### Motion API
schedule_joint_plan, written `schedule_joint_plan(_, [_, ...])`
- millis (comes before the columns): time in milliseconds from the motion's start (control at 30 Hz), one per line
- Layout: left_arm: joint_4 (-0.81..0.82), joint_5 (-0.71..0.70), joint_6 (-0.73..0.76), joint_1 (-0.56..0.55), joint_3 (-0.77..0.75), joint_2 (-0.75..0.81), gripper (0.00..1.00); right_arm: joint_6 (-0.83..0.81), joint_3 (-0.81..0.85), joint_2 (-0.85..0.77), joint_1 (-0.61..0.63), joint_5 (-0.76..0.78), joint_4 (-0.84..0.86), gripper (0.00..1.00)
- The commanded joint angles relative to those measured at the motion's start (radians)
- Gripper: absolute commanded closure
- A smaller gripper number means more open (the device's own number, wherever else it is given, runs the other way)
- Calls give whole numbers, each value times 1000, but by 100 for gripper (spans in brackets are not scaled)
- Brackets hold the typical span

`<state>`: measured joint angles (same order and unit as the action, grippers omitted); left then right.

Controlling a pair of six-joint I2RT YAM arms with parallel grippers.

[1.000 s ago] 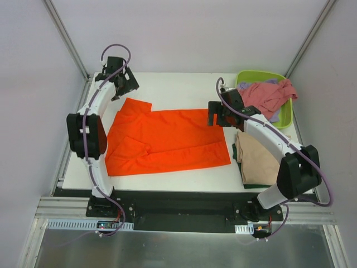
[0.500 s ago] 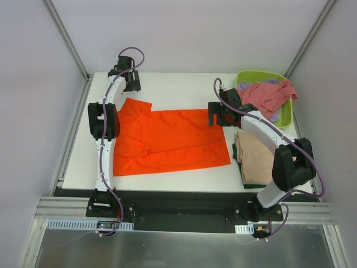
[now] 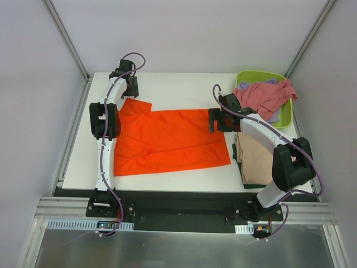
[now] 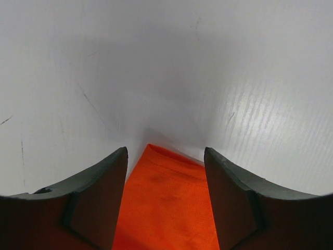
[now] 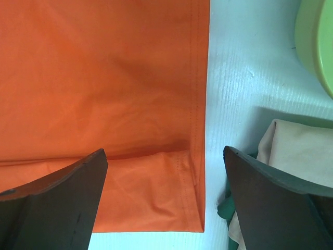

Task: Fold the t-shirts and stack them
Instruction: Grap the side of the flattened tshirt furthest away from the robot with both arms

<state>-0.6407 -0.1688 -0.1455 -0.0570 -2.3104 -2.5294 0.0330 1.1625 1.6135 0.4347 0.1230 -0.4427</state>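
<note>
A bright orange t-shirt (image 3: 167,139) lies spread flat on the white table, partly folded lengthwise. My left gripper (image 3: 131,95) is open at its far left sleeve tip; the sleeve end (image 4: 169,198) lies between the two fingers. My right gripper (image 3: 217,125) is open above the shirt's right hem (image 5: 200,104), empty. A folded tan t-shirt (image 3: 256,156) rests on a dark green one (image 3: 248,183) at the right. Dusty pink (image 3: 268,95) and lavender (image 3: 274,114) shirts lie heaped in the tub.
The lime-green tub (image 3: 287,114) stands at the far right corner. The folded stack shows in the right wrist view (image 5: 296,151), close to my right finger. Frame posts and walls ring the table (image 3: 184,86).
My left arm swung inward and its gripper moved right and down onto the sleeve tip. My right gripper dropped slightly toward the shirt's right hem.
</note>
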Motion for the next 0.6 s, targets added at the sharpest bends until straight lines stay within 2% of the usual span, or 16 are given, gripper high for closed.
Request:
schedule_joint_plan(0, [-82,18,32,11,-9,-68,43,-13,-3,-41,-5,3,-5,4])
schedule_joint_plan(167, [-97,25,27,14,-32,-78,51,-7,3,-33,-7,-9,-2,4])
schedule_joint_plan(400, [-96,46,26,17,-29,-77,71,-5,49,6,-7,20,-4,4])
schedule_joint_plan(567, [-94,57,15,25,-24,-74,88,22,176,106,-7,108,-1,4])
